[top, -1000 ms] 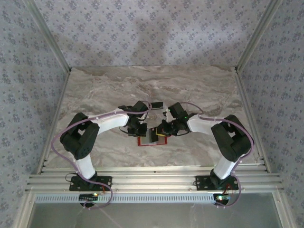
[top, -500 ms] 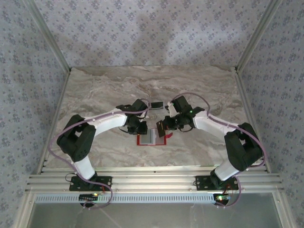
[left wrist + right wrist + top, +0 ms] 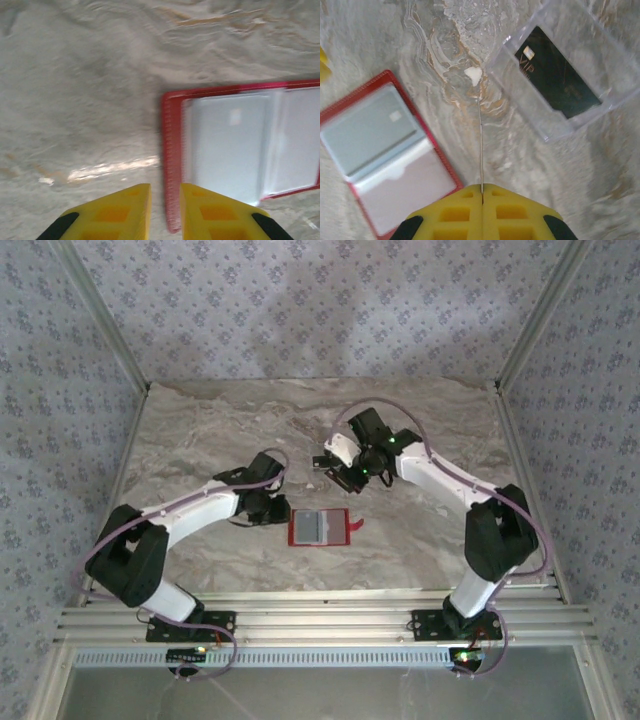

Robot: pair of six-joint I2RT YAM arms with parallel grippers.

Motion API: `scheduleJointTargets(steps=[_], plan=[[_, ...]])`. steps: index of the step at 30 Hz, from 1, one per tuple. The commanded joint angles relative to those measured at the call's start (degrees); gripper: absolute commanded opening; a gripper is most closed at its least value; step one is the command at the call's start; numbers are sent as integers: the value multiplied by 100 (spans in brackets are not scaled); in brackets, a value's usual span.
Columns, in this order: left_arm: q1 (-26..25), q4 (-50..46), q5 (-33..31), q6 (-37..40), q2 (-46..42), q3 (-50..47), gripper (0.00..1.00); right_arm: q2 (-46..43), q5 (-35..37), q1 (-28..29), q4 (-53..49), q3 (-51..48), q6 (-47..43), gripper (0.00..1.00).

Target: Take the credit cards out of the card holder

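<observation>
Right hand (image 3: pixel 481 187) clamped shut on a credit card (image 3: pixel 480 145), edge-on, beyond the card holder (image 3: pixel 320 528). Holder lies open on bench (image 3: pixel 200 440), long axis left-right; left hand (image 3: pixel 165 196), barely parted, empty, nearer, beside its left edge.

- tabletop (image 3: pixel 200 430): stone-look, marbled grey and tan, mostly matt, with a faint sheen where light falls
- card holder (image 3: pixel 171 165): red and leather-like, with a fine ribbed grain along the edge; the pale grey pockets are smooth, perhaps filmy plastic, though the view is blurred
- pocketed credit card (image 3: pixel 367 131): smooth grey, dull satin
- held credit card (image 3: pixel 480 145): a thin pale sliver, edge-on
- stand (image 3: pixel 615 75): clear hard plastic, glossy
- dark card (image 3: pixel 555 75): glossy, with gilt lettering
- left tool (image 3: pixel 165 192), right tool (image 3: pixel 481 190): yellow moulded plastic, matt
- frame rails (image 3: pixel 300 620): bare ribbed metal
- walls (image 3: pixel 300 310): printed pattern, matt
</observation>
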Motion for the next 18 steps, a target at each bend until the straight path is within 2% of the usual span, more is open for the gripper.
scheduleJointTargets(steps=[1, 10, 18], plan=[[121, 344, 24, -186, -304, -348, 24, 487, 222, 50, -833, 693, -1511, 0], [278, 360, -51, -198, -773, -628, 31, 1653, 474, 61, -1696, 2472, -2933, 0], [398, 275, -104, -187, -894, -708, 31, 2422, 751, 80, -2073, 3480, -3495, 0]])
